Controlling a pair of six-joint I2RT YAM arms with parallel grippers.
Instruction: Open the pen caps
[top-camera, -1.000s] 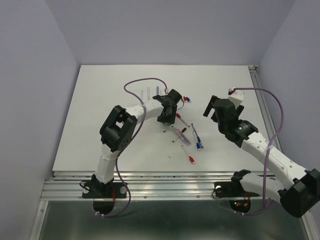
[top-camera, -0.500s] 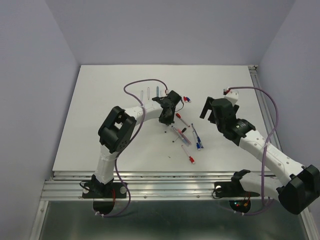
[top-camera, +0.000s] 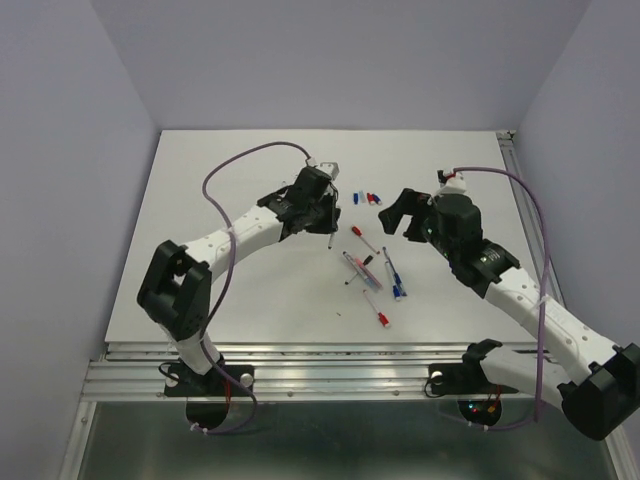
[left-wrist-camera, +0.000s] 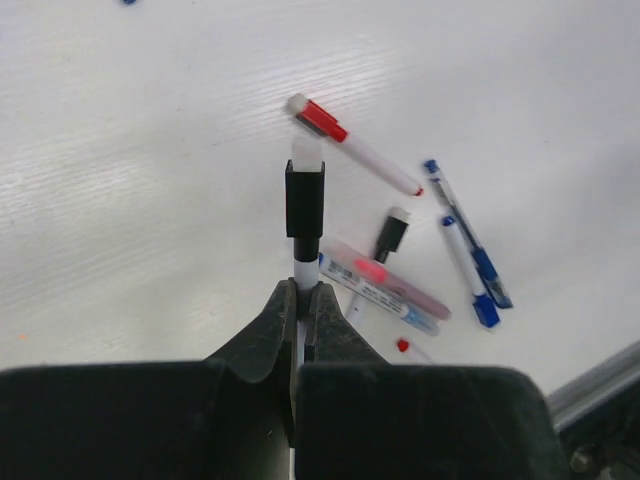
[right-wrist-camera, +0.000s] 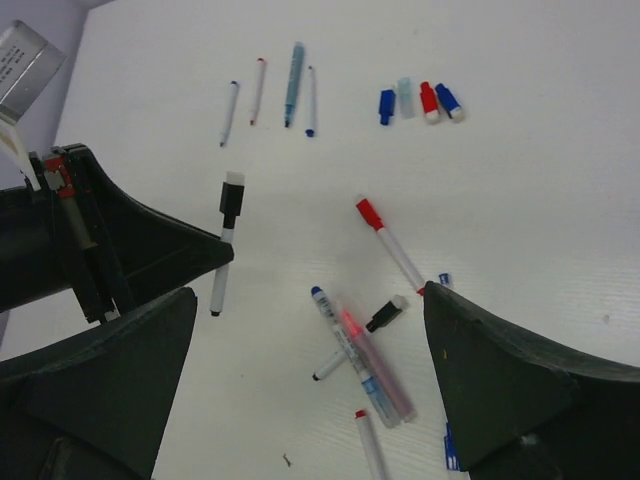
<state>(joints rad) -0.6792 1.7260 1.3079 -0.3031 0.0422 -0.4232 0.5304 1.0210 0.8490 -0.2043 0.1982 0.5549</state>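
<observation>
Left claw (left-wrist-camera: 300, 295) pinched shut on a pen (left-wrist-camera: 304, 262), black cap (left-wrist-camera: 305, 200) poking past its tips; right claw (top-camera: 398, 214) wide open, empty, just right of it — a crooked tug could slip the pen free

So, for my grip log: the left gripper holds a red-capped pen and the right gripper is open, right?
Almost: the left wrist view shows the left gripper holds a pen with a black cap, not red. The right gripper is open.
</observation>
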